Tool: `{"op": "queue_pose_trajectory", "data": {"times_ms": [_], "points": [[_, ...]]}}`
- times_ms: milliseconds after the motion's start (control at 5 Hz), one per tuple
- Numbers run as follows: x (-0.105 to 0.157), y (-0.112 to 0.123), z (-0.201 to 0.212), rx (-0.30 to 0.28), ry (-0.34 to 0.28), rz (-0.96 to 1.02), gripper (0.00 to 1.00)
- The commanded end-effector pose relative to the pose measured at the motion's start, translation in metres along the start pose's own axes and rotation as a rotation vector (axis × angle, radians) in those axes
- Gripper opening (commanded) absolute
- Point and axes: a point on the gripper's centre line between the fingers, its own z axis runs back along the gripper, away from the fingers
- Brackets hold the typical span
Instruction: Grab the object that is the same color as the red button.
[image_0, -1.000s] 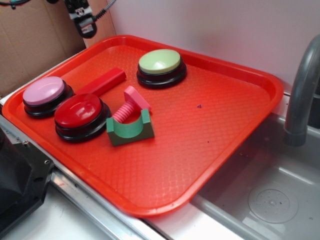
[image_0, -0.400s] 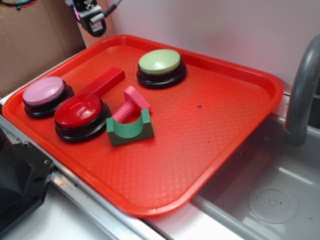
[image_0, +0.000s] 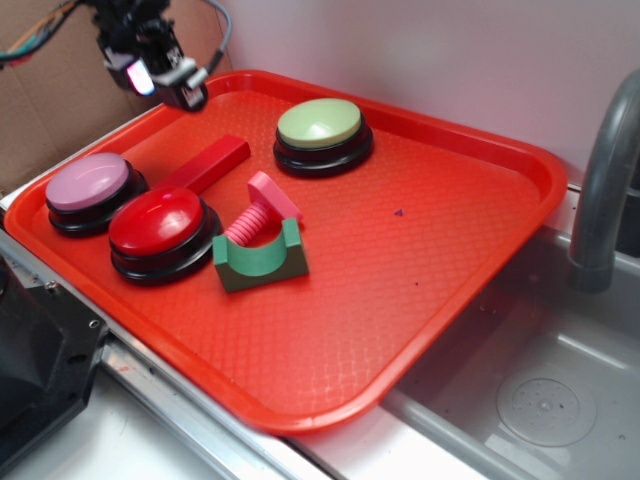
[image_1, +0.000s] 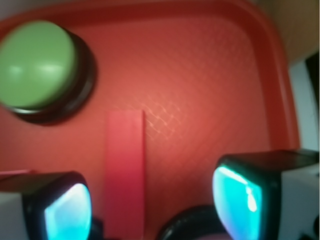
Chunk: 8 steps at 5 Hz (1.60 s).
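The object, a long flat red block (image_0: 205, 164), lies on the red tray (image_0: 450, 250) between the pink-domed button (image_0: 90, 186) and the green-domed button (image_0: 320, 128). The red button (image_0: 160, 225) sits just in front of the block. My gripper (image_0: 170, 84) hangs above the tray's far left corner, behind the block and not touching it. In the wrist view the block (image_1: 125, 170) runs lengthwise below the open gripper (image_1: 152, 205), nearer the left finger (image_1: 65, 210) than the right finger (image_1: 240, 197). Nothing is held.
A pink threaded bolt (image_0: 262, 212) lies behind a green cradle (image_0: 260, 262) right of the red button. A cardboard wall (image_0: 60, 100) stands behind the tray at left. A steel sink (image_0: 530, 390) and grey faucet (image_0: 600, 190) are at right.
The gripper has come down and shifted left, from above the tray's back rim to low over the far left corner. The objects on the tray have not moved.
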Motion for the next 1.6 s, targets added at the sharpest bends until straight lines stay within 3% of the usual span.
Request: {"op": "queue_pose_trajectory", "data": {"times_ms": [0,400,600,800,1200,1400], "points": [[0.010,-0.008,-0.029,0.027,0.053,-0.066,1.00],[0.011,-0.017,-0.048,0.031,0.100,-0.093,1.00],[0.012,-0.021,-0.051,0.049,0.106,-0.109,0.82],[0.012,-0.025,-0.051,0.049,0.096,-0.129,0.00],[0.014,-0.027,-0.027,0.020,0.081,-0.158,0.00],[0.016,-0.038,0.023,0.029,0.005,-0.169,0.00]]}}
